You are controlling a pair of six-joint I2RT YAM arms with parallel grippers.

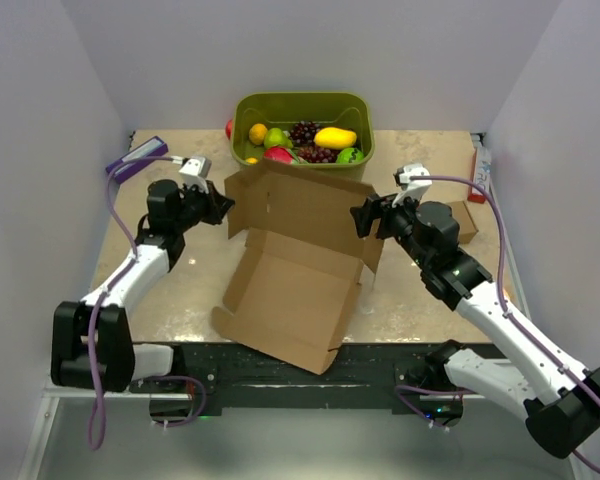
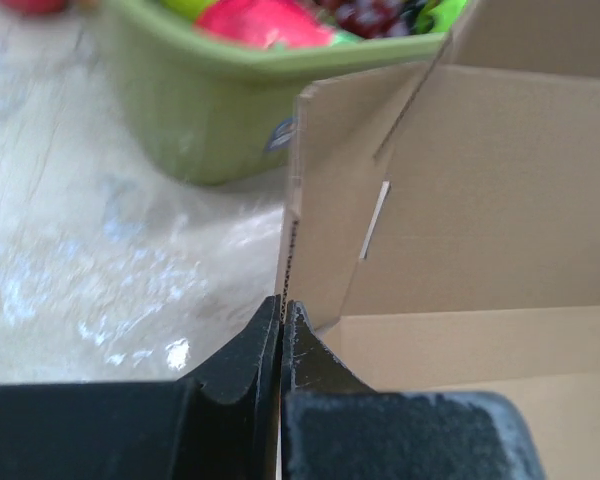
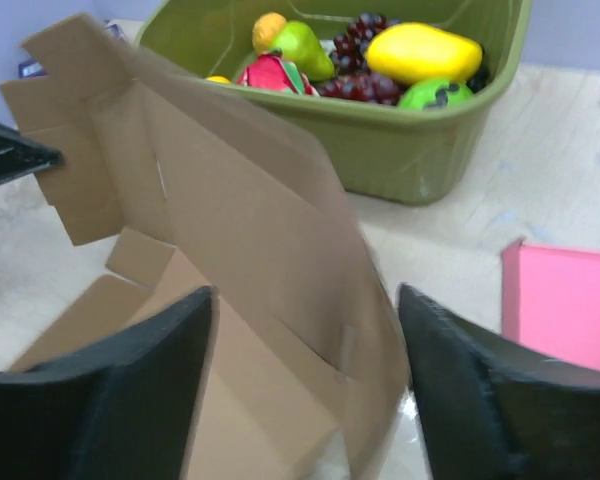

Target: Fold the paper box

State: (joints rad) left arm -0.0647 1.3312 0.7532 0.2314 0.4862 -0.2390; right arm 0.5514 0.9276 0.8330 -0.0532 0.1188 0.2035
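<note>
The paper box (image 1: pixel 290 295), large brown corrugated cardboard, lies open at the table's middle with its lid panel (image 1: pixel 300 205) standing up at the back. My left gripper (image 1: pixel 223 206) is shut on the lid's left side flap; in the left wrist view the flap's thin edge (image 2: pixel 292 240) runs down between the closed fingertips of the gripper (image 2: pixel 282 306). My right gripper (image 1: pixel 365 218) is at the lid's right end and is open. In the right wrist view the gripper (image 3: pixel 305 310) has its fingers on either side of the tilted cardboard (image 3: pixel 250 210), apart from it.
A green basket (image 1: pixel 300 97) of fruit stands right behind the lid, and its wall (image 3: pixel 410 150) is near. A pink block (image 3: pixel 565 300) and a small brown box (image 1: pixel 464 220) lie to the right. A purple object (image 1: pixel 138 157) is at the back left.
</note>
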